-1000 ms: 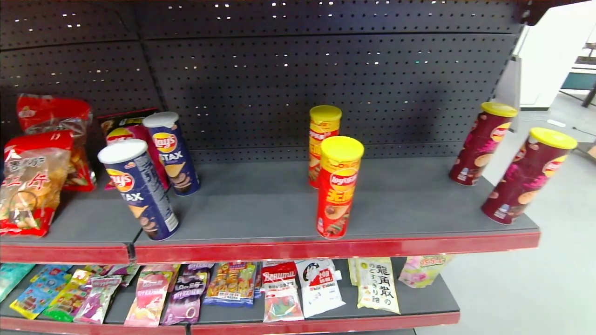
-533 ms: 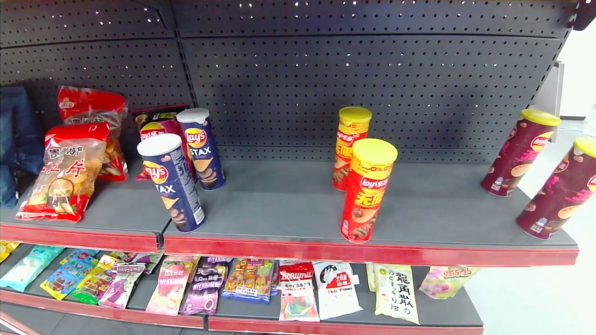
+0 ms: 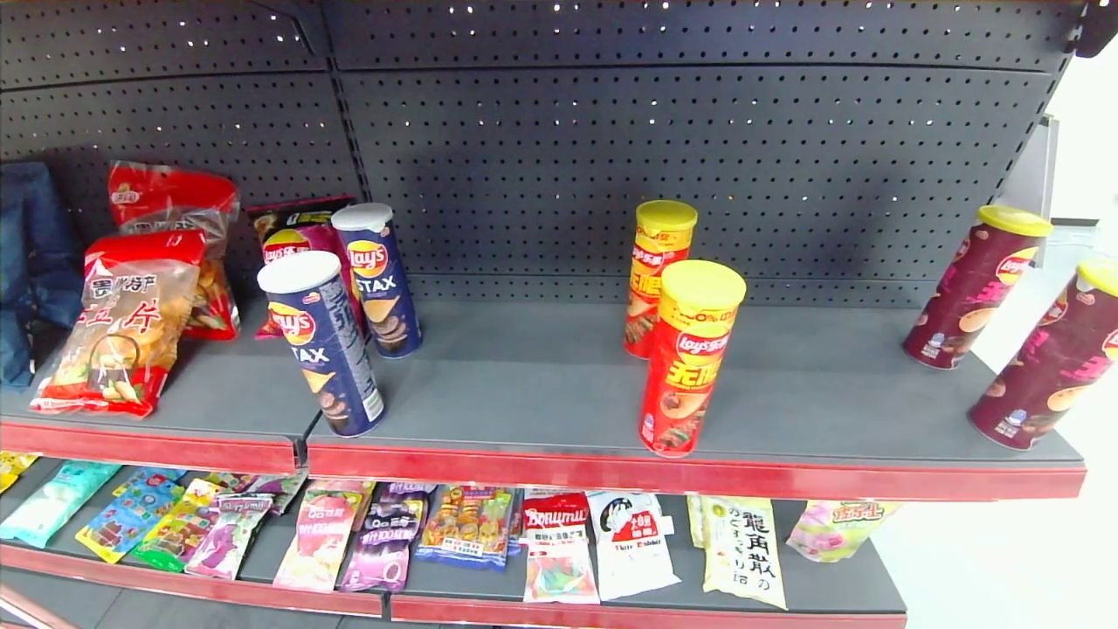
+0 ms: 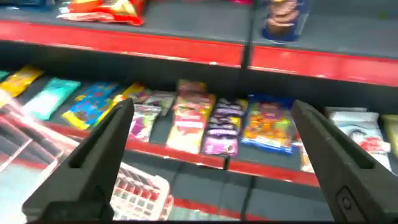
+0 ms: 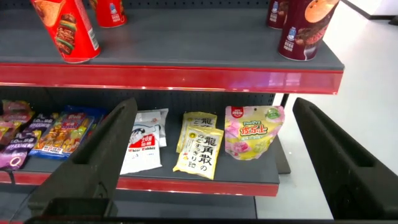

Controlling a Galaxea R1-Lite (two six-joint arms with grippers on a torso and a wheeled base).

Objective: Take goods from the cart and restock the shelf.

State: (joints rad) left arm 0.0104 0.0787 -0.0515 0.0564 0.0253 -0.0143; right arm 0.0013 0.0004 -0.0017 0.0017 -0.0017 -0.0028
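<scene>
The upper shelf [image 3: 699, 476] with its red front lip holds two blue chip cans [image 3: 321, 342], two red-and-yellow cans [image 3: 690, 358] and two maroon cans [image 3: 974, 284]. My left gripper [image 4: 214, 155] stands open and empty, facing the lower shelf's snack sachets [image 4: 217, 124]. A white wire basket with red parts [image 4: 140, 196] lies below it. Facing the lower shelf's right end, my right gripper [image 5: 214, 155] is open and empty, with a red can [image 5: 65, 28] and a maroon can [image 5: 305, 28] above.
Red snack bags [image 3: 122, 332] stand at the upper shelf's left end. Wide bare gaps lie between the can pairs. Flat sachets [image 3: 559, 542] line the lower shelf. Grey floor [image 5: 367, 124] lies to the right of the shelf unit.
The whole head view shifted a second ago, so the camera moved; since half a second ago it has held still. Nothing on the shelves has moved.
</scene>
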